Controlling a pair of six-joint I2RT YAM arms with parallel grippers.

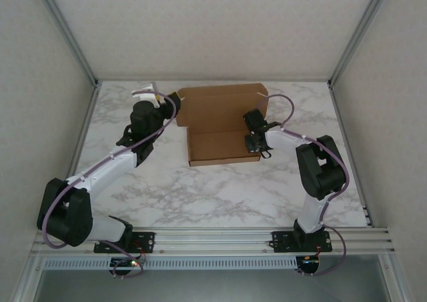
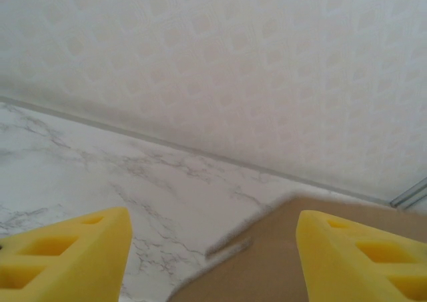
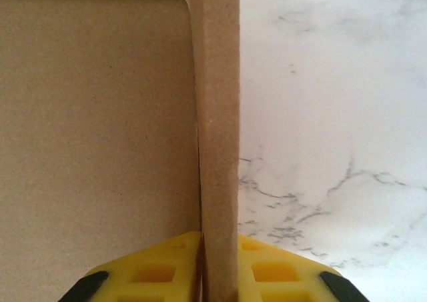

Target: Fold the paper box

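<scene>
Paper box [image 1: 217, 125]: you find it on the far middle of the surface, a shallow brown tray with the near wall folded up and a wide flap rising at its far side.
Box side wall [image 3: 219, 115]: in the right wrist view you see it standing upright, edge-on, with the tray floor on its left and bare marble on its right.
Right gripper [image 1: 252, 142]: it sits at the right end of the tray; its yellow fingers [image 3: 160, 272] are pressed against both faces of the side wall, pinching it.
Left gripper [image 1: 175, 103]: it is at the far left corner of the box, beside the raised flap. Its fingers [image 2: 67, 255] are spread wide and hold nothing.
Cardboard in the left wrist view [image 2: 267, 262]: a brown edge lies below the spread fingers, nearer the right one; you cannot tell whether it touches.
Surface [image 1: 200, 195]: white marble pattern with grey veins, carrying the box.
Back wall [image 1: 213, 29]: pale and patterned, meeting the surface just behind the box.
</scene>
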